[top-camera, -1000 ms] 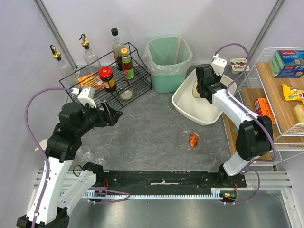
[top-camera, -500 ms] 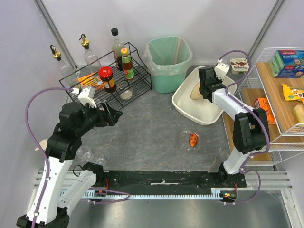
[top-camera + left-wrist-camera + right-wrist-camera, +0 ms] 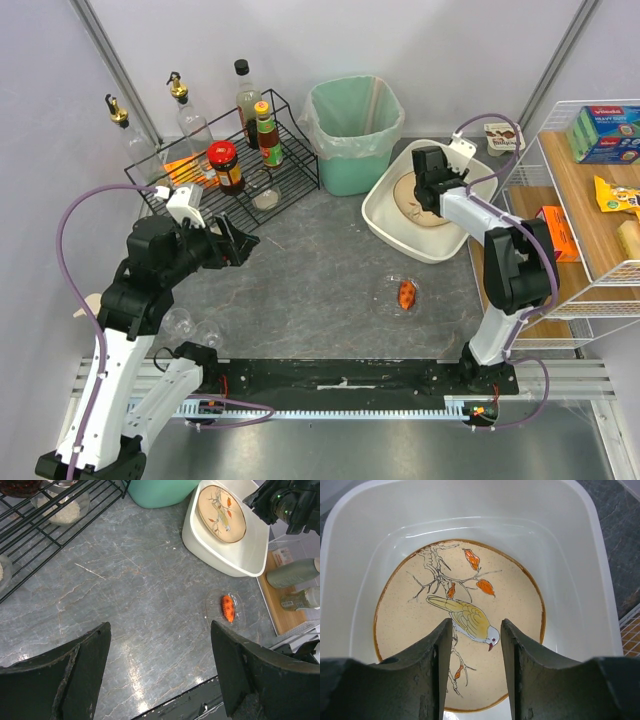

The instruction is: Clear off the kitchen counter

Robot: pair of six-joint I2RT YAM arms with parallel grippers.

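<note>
Right gripper is hovering half-open over round beige bird-painted plate in white plastic tub; left gripper gaping wide.

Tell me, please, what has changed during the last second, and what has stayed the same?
The right gripper opened and let go of the bird plate, which went from tilted to lying flat in the white tub. The left gripper stayed open above the kitchen counter, and the clear dish with orange food did not move.
</note>
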